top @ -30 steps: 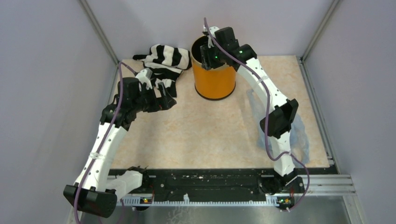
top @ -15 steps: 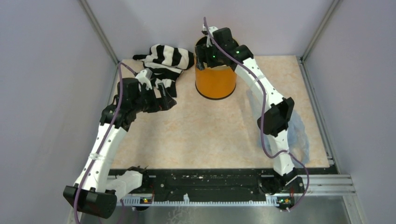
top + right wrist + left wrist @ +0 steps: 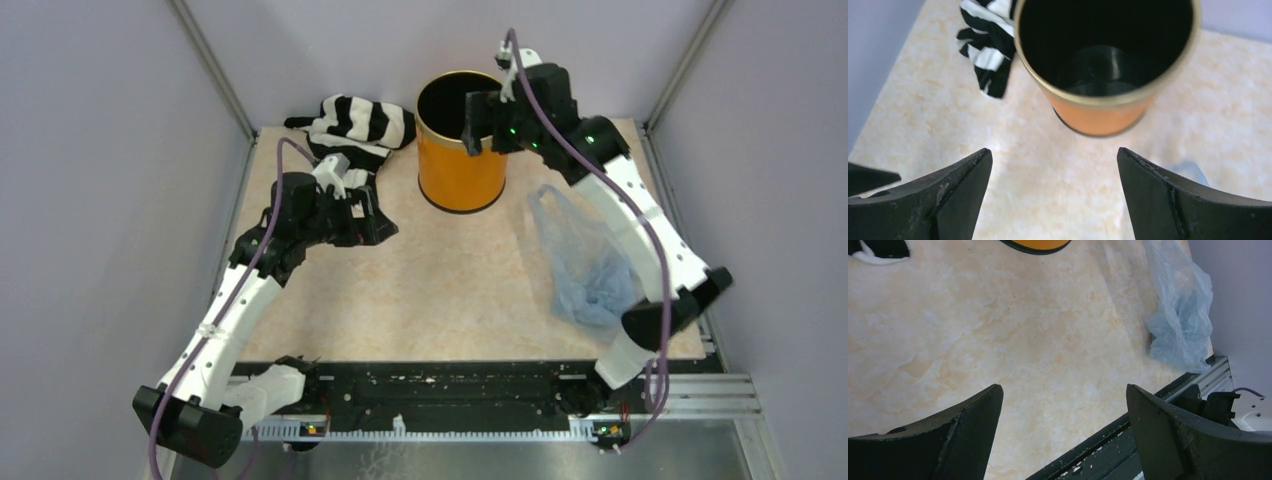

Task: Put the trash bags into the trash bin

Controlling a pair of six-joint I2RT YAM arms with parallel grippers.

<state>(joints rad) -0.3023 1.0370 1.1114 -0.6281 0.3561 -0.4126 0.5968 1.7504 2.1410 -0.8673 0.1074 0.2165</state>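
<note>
1 blue trash bag (image 3: 590,270) right, 1 orange bin (image 3: 458,175) far, 1 striped cloth (image 3: 355,122) far left; left tool (image 3: 1063,432) & right tool (image 3: 1054,192) both released.

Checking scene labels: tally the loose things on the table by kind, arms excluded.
Light-blue plastic bag: 1
Orange bin: 1
Black-and-white striped cloth: 1
Total: 3

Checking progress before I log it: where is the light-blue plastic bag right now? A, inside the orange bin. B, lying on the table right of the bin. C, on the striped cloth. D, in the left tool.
B: the bag lies crumpled on the table, apart from the bin, whose black inside shows no bag.
</note>
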